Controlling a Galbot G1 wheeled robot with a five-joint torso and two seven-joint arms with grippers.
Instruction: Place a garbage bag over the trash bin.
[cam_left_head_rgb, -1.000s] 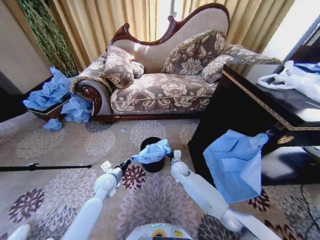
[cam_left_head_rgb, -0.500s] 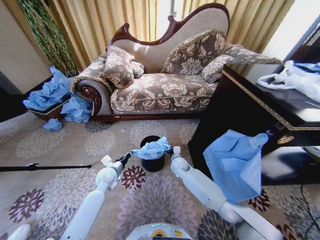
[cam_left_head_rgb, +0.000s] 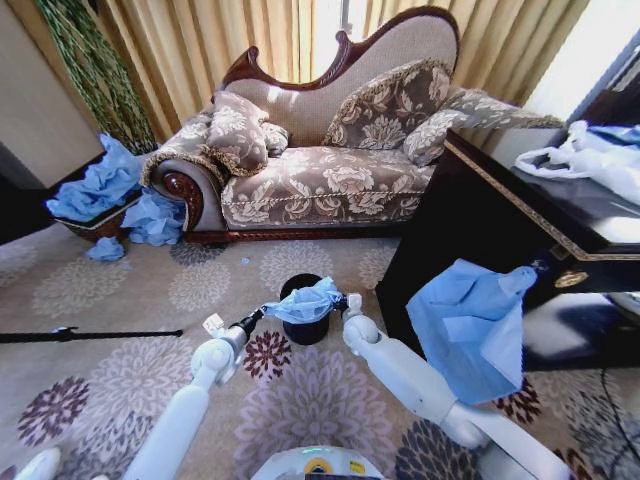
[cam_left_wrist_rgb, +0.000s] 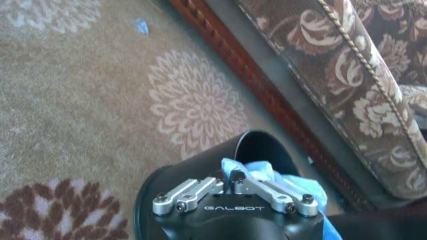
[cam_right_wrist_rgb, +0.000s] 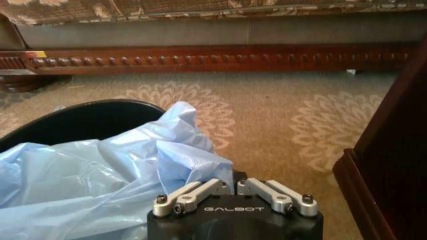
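Note:
The small black trash bin (cam_left_head_rgb: 305, 328) stands on the patterned carpet in front of the sofa. A light-blue garbage bag (cam_left_head_rgb: 304, 300) hangs bunched over its mouth, stretched between my two grippers. My left gripper (cam_left_head_rgb: 262, 313) is slightly open at the bag's left end and my right gripper (cam_left_head_rgb: 341, 303) is shut on its right end. In the left wrist view the left gripper (cam_left_wrist_rgb: 227, 181) is at the garbage bag (cam_left_wrist_rgb: 293, 184) just over the trash bin (cam_left_wrist_rgb: 257, 145). Seen from the right wrist, the right gripper (cam_right_wrist_rgb: 231, 186) grips the crumpled garbage bag (cam_right_wrist_rgb: 100, 175) above the trash bin (cam_right_wrist_rgb: 87, 117).
A floral sofa (cam_left_head_rgb: 320, 180) stands behind the bin. A dark cabinet (cam_left_head_rgb: 470, 220) is close on the right, with a large blue plastic sheet (cam_left_head_rgb: 470, 325) hanging on it and white bags (cam_left_head_rgb: 590, 160) on top. Blue plastic (cam_left_head_rgb: 100, 185) is piled at the left; a black rod (cam_left_head_rgb: 90, 335) lies on the carpet.
Both grippers barely moved, keeping the bag over the bin's mouth. The bin has not moved.

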